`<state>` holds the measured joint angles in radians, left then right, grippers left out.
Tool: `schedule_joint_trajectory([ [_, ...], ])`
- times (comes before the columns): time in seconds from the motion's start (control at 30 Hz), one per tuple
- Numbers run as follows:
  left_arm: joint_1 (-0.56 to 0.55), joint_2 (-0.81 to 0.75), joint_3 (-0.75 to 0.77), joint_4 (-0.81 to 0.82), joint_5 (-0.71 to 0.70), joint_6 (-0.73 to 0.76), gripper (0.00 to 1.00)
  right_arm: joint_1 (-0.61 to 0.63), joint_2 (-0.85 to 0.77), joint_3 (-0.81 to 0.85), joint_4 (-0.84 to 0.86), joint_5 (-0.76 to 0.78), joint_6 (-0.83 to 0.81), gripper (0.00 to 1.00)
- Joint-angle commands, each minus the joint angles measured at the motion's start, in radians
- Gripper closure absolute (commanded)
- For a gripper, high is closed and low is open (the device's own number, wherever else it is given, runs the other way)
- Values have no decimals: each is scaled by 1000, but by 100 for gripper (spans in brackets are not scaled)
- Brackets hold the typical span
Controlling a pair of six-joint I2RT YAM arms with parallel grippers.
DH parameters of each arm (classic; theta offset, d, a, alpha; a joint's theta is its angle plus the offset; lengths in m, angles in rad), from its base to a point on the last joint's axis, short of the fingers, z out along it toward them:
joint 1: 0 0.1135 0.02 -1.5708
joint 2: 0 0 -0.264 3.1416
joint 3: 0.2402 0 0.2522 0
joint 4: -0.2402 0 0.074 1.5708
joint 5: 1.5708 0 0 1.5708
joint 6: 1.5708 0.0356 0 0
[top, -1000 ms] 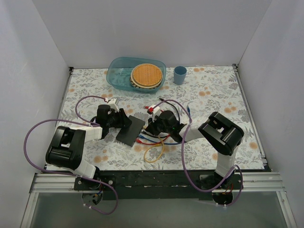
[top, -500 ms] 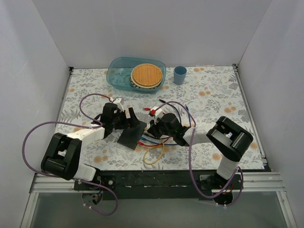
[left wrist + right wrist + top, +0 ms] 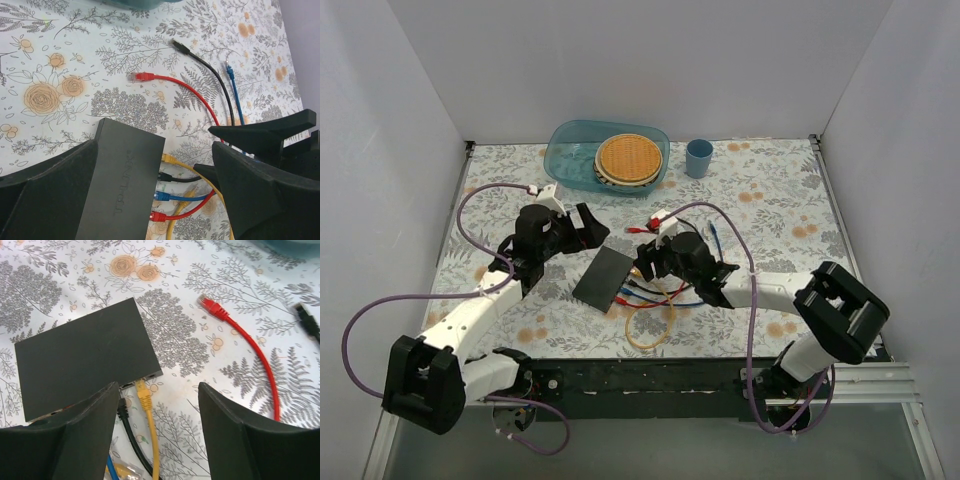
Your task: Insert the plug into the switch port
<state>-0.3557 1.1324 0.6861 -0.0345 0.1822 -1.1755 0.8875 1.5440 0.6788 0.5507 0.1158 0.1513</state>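
Note:
The switch (image 3: 603, 277) is a flat black box lying on the flowered cloth. Four plugs sit along its right edge: yellow (image 3: 167, 159), black (image 3: 165, 176), blue (image 3: 161, 196) and red (image 3: 157, 216). In the right wrist view the yellow plug (image 3: 144, 395) stands in a port of the switch (image 3: 85, 357), with the black plug (image 3: 122, 407) beside it. My right gripper (image 3: 159, 387) is open, its fingers on either side of the yellow cable and not touching it. My left gripper (image 3: 155, 145) is open above the switch (image 3: 120, 185), holding nothing.
Loose red (image 3: 142, 76), black (image 3: 180, 46) and blue (image 3: 230, 70) plugs lie beyond the switch. A yellow cable loop (image 3: 650, 325) lies near the front edge. A teal basin (image 3: 565, 160) with a wicker plate (image 3: 628, 158) and a blue cup (image 3: 698, 157) stand at the back.
Both grippers have opened. The left one let go of the switch and rose above it. The right one released the yellow plug and backed off slightly.

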Motion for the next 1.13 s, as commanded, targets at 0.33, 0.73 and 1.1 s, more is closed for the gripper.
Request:
schedule_joint_trajectory([
  [0.33,-2,-155,27,-50,-59,-26,2,-1,-416,19,-288,245,-62,4],
  [0.73,-2,-210,-5,-18,-115,-41,2,-1,-702,-97,-348,413,-116,1],
  [1.1,-3,-218,-31,28,-183,-7,2,-1,-648,-100,-350,553,-160,2],
])
